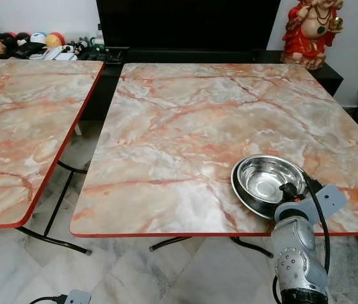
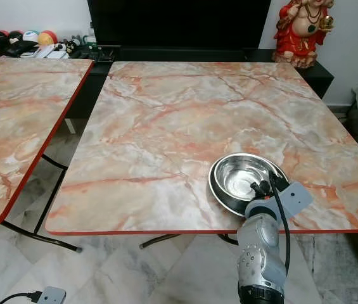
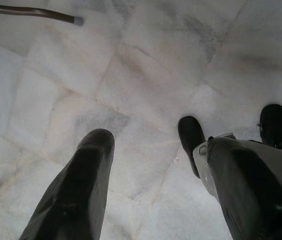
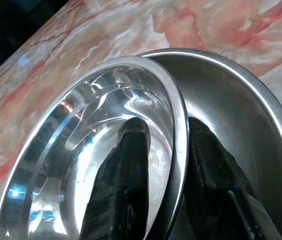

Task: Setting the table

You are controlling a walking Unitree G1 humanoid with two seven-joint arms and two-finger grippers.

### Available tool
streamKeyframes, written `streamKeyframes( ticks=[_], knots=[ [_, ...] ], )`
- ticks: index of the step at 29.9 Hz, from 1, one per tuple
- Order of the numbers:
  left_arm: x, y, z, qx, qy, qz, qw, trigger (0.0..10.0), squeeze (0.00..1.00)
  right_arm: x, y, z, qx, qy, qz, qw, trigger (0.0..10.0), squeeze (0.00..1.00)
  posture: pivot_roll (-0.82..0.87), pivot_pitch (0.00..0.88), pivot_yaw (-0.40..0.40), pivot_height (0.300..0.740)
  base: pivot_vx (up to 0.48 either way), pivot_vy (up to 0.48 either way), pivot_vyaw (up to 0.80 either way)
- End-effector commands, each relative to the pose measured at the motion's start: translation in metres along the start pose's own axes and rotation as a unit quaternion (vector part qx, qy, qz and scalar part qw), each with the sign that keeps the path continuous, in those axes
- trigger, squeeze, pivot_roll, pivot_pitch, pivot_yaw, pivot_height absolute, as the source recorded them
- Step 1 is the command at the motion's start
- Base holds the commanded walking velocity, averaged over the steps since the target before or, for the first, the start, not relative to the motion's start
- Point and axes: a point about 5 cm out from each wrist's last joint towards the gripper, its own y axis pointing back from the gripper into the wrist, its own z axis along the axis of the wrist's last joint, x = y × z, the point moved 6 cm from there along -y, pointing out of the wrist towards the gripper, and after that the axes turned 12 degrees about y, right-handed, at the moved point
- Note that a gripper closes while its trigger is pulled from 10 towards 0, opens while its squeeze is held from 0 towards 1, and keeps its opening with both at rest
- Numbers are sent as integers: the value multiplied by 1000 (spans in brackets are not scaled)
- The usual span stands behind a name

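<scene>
A shiny steel bowl (image 1: 264, 179) rests inside a wider steel plate (image 1: 241, 190) near the front right edge of the marble-patterned table (image 1: 185, 126). My right gripper (image 4: 168, 131) straddles the bowl's near rim, with one finger (image 4: 126, 165) inside the bowl and the other finger (image 4: 208, 165) outside it, over the plate (image 4: 250, 115). From the head camera, the right wrist (image 1: 296, 244) rises from below the table edge. My left gripper (image 3: 155, 145) hangs open over the floor tiles, with nothing between its fingers.
A second marble table (image 1: 20, 126) stands to the left with a gap between the two. A dark cabinet (image 1: 185, 25) and a red statue (image 1: 308, 31) are behind. Small clutter (image 1: 33, 44) lies at the back left. My left wrist's camera mount, with its cable (image 1: 77, 296), shows above the floor.
</scene>
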Motion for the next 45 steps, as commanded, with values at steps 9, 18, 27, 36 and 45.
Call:
streamKeyframes(
  ticks=[9, 18, 27, 36, 45],
  knots=[
    [0, 2, -12, 20, -1, 1, 1000, 10000, 0, -16, 3, 4, -13, 19, -48, 999, 10000, 0, -38, 113, -9, 740, 0, 0, 0],
    [1, 2, -12, 20, -2, 2, 1000, 10000, 0, -15, 2, 6, -17, 28, -43, 999, 10000, 0, -38, 106, -11, 740, 0, 0, 0],
    [0, 2, -13, 20, -2, 1, 1000, 10000, 0, -8, 2, 5, -19, 32, -36, 999, 10000, 0, -33, 111, -11, 740, 0, 0, 0],
    [0, 2, -13, 22, -3, 1, 1000, 10000, 0, -11, -1, 13, -30, 32, -44, 998, 10000, 0, -31, 113, -8, 740, 0, 0, 0],
    [0, 2, -14, 23, -4, -1, 1000, 10000, 0, -22, -4, 20, -43, 32, -66, 996, 10000, 0, -30, 114, -6, 740, 0, 0, 0]
  ],
)
